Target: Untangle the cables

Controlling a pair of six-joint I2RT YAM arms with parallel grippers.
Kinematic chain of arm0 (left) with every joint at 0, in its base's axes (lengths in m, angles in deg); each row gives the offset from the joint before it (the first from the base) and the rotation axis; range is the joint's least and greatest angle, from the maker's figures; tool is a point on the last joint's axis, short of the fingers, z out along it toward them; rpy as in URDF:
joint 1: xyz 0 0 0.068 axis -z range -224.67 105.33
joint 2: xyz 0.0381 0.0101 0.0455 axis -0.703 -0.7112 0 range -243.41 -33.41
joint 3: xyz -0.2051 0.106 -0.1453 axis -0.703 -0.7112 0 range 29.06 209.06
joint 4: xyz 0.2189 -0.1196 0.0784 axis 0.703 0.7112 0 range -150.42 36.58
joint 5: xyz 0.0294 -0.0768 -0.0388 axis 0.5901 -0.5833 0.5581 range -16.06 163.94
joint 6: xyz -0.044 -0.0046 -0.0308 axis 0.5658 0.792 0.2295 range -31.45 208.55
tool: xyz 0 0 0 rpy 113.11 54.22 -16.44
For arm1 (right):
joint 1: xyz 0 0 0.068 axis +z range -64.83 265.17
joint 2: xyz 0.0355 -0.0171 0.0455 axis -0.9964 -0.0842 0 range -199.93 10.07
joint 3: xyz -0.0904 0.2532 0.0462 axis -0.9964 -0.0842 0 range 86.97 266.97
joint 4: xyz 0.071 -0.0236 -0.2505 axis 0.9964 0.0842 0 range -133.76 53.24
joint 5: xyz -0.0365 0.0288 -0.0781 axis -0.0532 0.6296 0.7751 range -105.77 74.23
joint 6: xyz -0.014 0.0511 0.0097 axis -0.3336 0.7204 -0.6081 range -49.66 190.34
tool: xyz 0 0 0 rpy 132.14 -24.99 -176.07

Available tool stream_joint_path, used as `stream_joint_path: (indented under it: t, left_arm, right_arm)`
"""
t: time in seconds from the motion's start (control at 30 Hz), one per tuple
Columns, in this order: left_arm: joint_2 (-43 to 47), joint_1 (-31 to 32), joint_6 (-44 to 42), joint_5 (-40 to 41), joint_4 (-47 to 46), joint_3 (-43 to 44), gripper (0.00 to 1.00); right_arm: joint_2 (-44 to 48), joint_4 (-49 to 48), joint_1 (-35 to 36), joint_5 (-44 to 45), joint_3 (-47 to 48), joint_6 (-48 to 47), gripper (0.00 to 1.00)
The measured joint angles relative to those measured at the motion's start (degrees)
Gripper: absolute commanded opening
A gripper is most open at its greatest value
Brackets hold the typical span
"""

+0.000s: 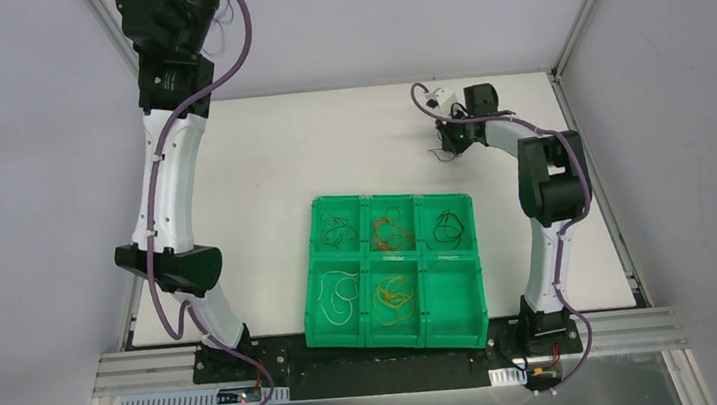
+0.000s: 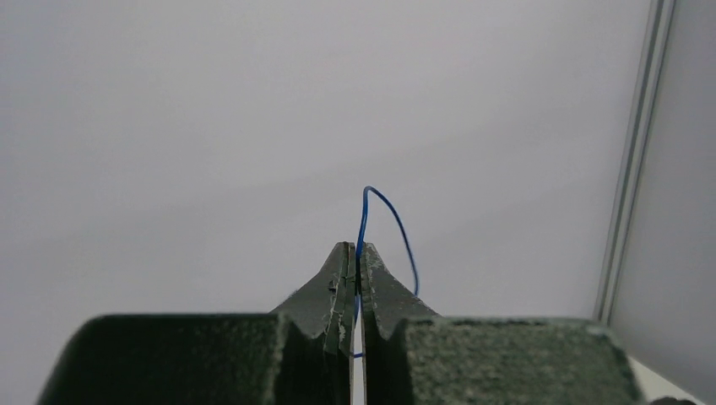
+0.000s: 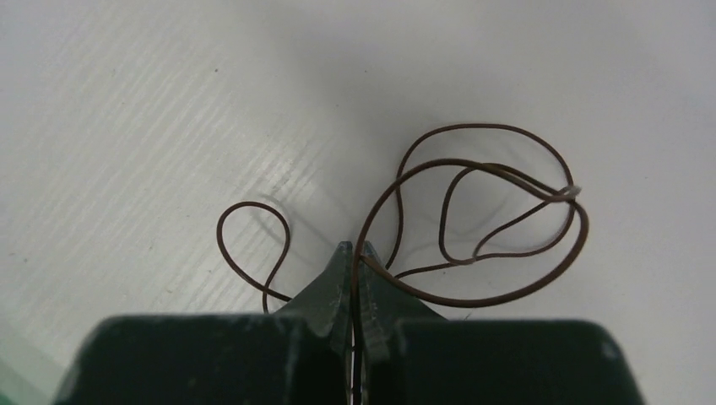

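Note:
My left gripper (image 2: pixel 355 246) is raised high at the back left and shut on a thin blue cable (image 2: pixel 363 215) that loops up past its tips. In the top view only its wrist (image 1: pixel 198 3) shows. My right gripper (image 3: pixel 353 246) is low over the white table at the far right (image 1: pixel 451 144), shut on a thin brown cable (image 3: pixel 490 126). That cable lies in loose loops on the table (image 1: pixel 443 156). The other cables lie sorted in the green tray (image 1: pixel 419 259): dark ones (image 1: pixel 339 227), red-orange (image 1: pixel 393 231), black (image 1: pixel 448 228), white (image 1: pixel 339 295), yellow-orange (image 1: pixel 394 294).
The tray has six compartments and stands at the near middle of the table; its near-right compartment (image 1: pixel 453 298) holds nothing. Grey walls and aluminium frame posts (image 1: pixel 583 3) enclose the table. The left arm's elbow (image 1: pixel 170 267) hangs over the table's left edge.

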Motion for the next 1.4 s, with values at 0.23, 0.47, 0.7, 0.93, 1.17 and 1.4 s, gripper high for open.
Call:
stream_joint_path:
  t: [0.23, 0.47, 0.7, 0.93, 1.17, 1.4]
  left_arm:
    - [7.4, -0.4, 3.0, -6.2, 1.2, -14.8, 0.0]
    - [12.7, -0.4, 6.1, -8.2, 1.9, -24.9, 0.0]
    - [13.7, -0.4, 8.3, -10.2, 1.5, -31.5, 0.0]
    - [13.7, -0.4, 8.5, -10.2, 1.4, -36.2, 0.0]
    - [13.7, -0.4, 9.0, -10.2, 1.2, -38.2, 0.0]
    - [14.0, -0.4, 9.1, -10.3, 0.9, -38.8, 0.0]
  right_arm:
    - [4.2, 5.7, 0.0, -5.5, 0.4, 6.9, 0.0]
    - [15.2, 9.5, 0.0, -13.4, 3.6, 15.2, 0.0]
    - [23.4, 12.4, 0.0, -20.6, 6.5, 21.3, 0.0]
    - [27.1, 17.1, 0.0, -27.0, 7.0, 26.1, 0.0]
    - [33.3, 22.4, 0.2, -31.2, 3.9, 27.5, 0.0]
    - [39.5, 23.7, 1.6, -31.5, -10.9, 26.3, 0.04]
